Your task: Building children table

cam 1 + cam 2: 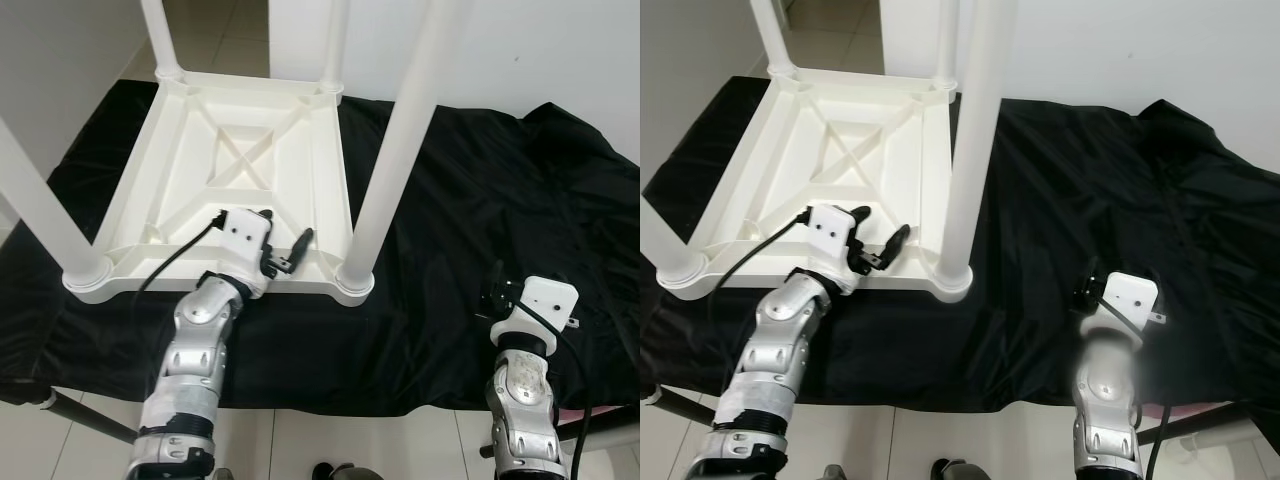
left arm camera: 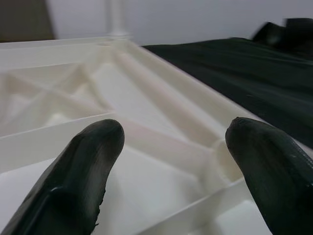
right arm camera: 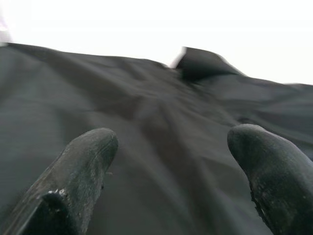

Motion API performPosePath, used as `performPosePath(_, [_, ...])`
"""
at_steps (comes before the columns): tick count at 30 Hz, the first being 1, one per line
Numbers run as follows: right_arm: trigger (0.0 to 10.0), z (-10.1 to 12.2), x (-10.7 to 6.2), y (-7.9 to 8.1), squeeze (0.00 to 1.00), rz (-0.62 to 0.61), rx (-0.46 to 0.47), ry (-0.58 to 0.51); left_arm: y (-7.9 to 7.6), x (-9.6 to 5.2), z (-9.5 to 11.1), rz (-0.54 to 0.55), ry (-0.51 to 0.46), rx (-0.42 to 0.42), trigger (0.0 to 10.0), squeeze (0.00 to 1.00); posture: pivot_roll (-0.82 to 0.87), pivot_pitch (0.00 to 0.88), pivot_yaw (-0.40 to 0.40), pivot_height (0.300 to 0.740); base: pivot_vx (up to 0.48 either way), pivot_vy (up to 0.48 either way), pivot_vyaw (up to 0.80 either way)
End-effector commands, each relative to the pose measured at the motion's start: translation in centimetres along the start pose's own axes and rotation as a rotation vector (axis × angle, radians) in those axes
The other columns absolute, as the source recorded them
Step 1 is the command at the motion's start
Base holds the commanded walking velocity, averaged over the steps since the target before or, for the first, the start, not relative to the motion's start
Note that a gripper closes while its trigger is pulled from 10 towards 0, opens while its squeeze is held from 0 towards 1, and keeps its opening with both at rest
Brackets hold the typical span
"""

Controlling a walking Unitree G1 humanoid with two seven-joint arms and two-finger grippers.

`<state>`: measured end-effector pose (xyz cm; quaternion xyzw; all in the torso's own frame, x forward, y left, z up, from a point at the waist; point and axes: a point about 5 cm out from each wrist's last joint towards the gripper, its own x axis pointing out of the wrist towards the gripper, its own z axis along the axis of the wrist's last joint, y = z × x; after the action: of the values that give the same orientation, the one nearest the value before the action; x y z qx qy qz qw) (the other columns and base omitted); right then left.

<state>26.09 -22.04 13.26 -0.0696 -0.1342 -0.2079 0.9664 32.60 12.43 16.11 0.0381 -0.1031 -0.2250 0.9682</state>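
A white plastic children's table [image 1: 240, 150] lies upside down on a black cloth [image 1: 450, 200], its ribbed underside facing up. Four white legs stand up from its corners; the near right leg [image 1: 395, 150] and the near left leg [image 1: 40, 200] are closest to me. My left gripper [image 1: 285, 228] hangs open just above the table's near rim, between those two legs. In the left wrist view its fingertips [image 2: 93, 147] frame the ribbed underside with nothing between them. My right gripper [image 3: 171, 161] is open over bare black cloth, well right of the table; its wrist [image 1: 540, 300] is near the cloth's front edge.
The cloth bunches up in folds at the back right [image 1: 570, 130]. A white wall [image 1: 520, 50] runs behind. Tiled floor [image 1: 300, 440] lies below the cloth's front edge, where a metal tube [image 1: 80, 415] sticks out at the lower left.
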Motion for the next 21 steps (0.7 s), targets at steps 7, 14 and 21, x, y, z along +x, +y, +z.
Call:
performPosePath(7, [10.0,-0.16,0.11,0.08,0.00,0.012,-0.009,-0.003,0.57,-0.27,-0.40,0.128,0.009,-0.026,10.0,0.00,0.02,0.092,-0.046,0.740,0.000,0.000,0.00])
performPosePath(14, [10.0,-0.23,0.22,0.28,0.00,0.020,-0.009,-0.005,0.55,-0.29,-0.33,0.120,0.004,-0.010,10.0,0.00,0.02,0.088,-0.049,0.740,0.000,0.000,0.00])
performPosePath(21, [10.0,-0.33,0.22,0.34,0.00,0.031,-0.011,-0.003,0.32,-0.30,-0.41,0.133,0.005,-0.015,10.0,0.00,0.02,0.082,-0.055,0.740,0.000,-0.391,0.00])
